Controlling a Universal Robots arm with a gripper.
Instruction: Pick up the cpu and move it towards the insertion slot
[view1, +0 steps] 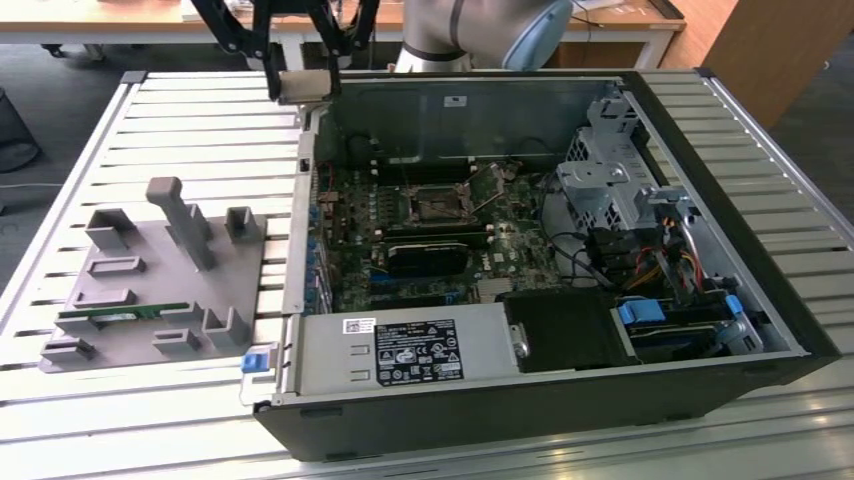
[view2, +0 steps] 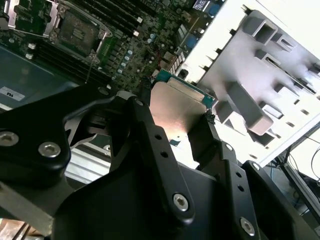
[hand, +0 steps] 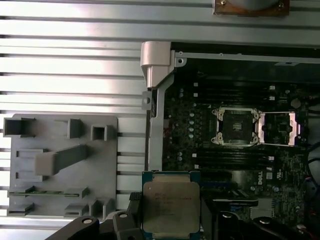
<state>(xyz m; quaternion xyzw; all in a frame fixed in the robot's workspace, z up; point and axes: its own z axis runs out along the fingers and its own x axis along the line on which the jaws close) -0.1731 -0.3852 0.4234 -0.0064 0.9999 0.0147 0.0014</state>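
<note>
My hand clamps the cpu, held aloft mid-carry; the insertion slot lies apart, needing careful alignment.

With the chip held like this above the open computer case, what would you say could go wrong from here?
1. The tool grips the cpu by its edges alone, so it might tilt or slip out.
2. The insertion slot lies past the case wall; a low carry might clip that wall.
3. The slot's bracket stands open beside it and could catch the chip.
</note>
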